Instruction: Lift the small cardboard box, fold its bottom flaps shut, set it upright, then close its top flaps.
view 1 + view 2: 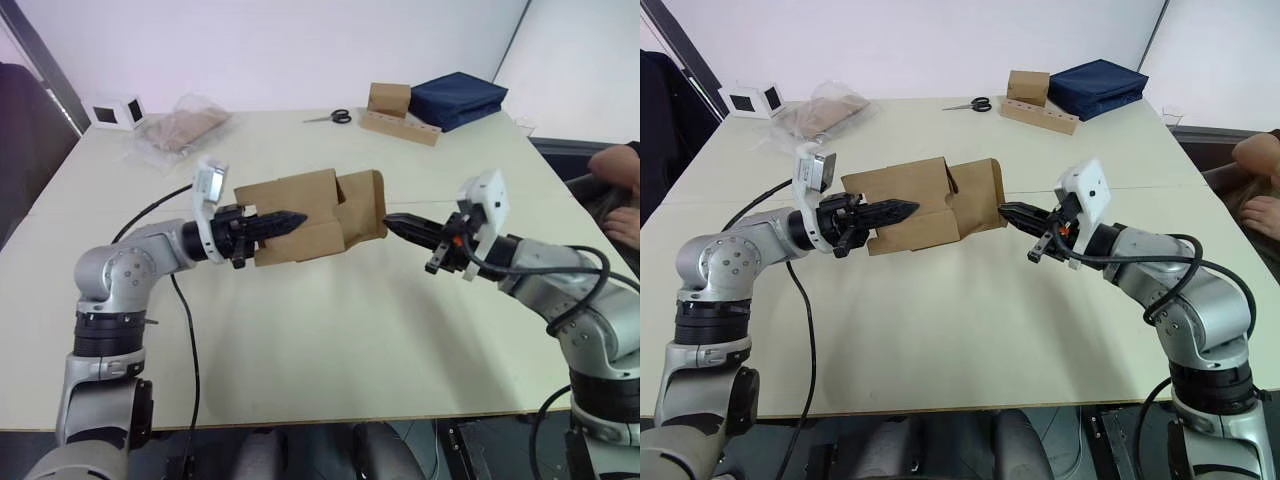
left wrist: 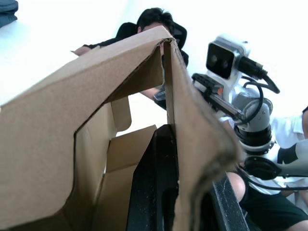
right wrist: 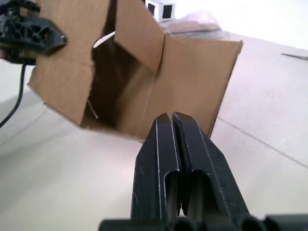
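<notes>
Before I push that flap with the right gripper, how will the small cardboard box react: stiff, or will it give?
The small cardboard box probably gives: it looks empty and light, and its hinged flaps stand open. The left gripper pinches just one wall, so a push may swing it. The right gripper, fingers shut, sits just off a flap, likely to fold that first.

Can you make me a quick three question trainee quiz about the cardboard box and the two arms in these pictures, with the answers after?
1. True or false: the right gripper has its jaws clamped on a flap of the small cardboard box.
2. Which gripper holds the box off the table? A) left gripper B) right gripper C) neither
3. Fill in: at the table's far edge, between the plastic bag and the box with the holed strip, lie the ____.

Key:
1. False. Its jaws are shut together, beside an open flap.
2. A. The left gripper pinches a wall of the box.
3. scissors
</notes>
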You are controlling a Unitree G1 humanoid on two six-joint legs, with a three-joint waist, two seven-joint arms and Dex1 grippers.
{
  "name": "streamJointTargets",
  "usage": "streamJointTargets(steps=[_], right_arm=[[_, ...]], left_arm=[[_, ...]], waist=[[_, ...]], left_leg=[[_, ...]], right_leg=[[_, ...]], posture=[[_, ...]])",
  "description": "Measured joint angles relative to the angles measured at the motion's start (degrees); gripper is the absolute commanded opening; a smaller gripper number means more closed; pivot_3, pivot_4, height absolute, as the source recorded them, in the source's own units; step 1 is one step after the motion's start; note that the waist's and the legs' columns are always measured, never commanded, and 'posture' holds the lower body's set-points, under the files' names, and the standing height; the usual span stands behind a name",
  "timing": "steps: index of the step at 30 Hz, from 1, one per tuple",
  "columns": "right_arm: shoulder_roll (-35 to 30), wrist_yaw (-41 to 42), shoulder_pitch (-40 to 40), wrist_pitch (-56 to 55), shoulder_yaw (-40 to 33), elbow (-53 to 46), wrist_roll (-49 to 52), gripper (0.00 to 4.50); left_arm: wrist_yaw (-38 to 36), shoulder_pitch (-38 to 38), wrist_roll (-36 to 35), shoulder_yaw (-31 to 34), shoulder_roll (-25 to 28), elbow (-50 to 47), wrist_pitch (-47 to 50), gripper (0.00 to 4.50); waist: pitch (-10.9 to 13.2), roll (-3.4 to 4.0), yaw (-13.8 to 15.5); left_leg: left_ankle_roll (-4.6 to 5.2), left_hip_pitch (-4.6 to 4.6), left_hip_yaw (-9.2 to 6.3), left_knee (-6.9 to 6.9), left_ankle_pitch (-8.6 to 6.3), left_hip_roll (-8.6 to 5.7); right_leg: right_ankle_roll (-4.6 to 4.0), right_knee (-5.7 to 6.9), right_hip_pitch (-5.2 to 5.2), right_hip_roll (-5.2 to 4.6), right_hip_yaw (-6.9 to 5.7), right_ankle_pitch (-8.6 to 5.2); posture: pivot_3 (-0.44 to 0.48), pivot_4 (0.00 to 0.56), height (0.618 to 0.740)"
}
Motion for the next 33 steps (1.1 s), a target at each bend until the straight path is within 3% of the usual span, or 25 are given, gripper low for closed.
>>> streamJointTargets(steps=[10, 20, 33], right_arm=[[4.23, -3.79, 2.89, -0.14, 3.35, -0.8, -1.0, 0.0], [7.97, -3.85, -3.32, -1.21, 7.62, 0.43, -2.37, 0.0], [8.73, -2.62, -4.97, -1.21, 10.36, 0.47, -3.02, 0.0]], left_arm=[[0.94, -0.7, -1.09, 0.66, -0.09, 0.01, 0.18, 0.03], [1.83, -0.84, -2.98, 0.65, -0.41, -0.02, 1.09, 0.03], [3.27, -1.71, -3.13, 0.65, -1.62, -0.09, 1.09, 0.03]], waist=[[0.0, 0.0, 0.03], [0.0, 0.0, 0.01], [0.0, 0.0, 0.02]], left_leg=[[0.0, 0.0, 0.01, 0.02, 0.0, -0.01], [-0.01, 0.0, 0.0, 0.02, 0.0, 0.0], [-0.01, 0.0, 0.0, 0.02, 0.0, -0.01]], right_leg=[[0.0, 0.0, 0.0, -0.01, 0.0, 0.0], [0.0, -0.01, 0.0, -0.01, 0.0, 0.0], [0.0, -0.01, 0.0, -0.01, 0.0, 0.0]], posture=[[0.0, 0.15, 0.74], [0.0, 0.15, 0.74], [0.0, 0.15, 0.74]])
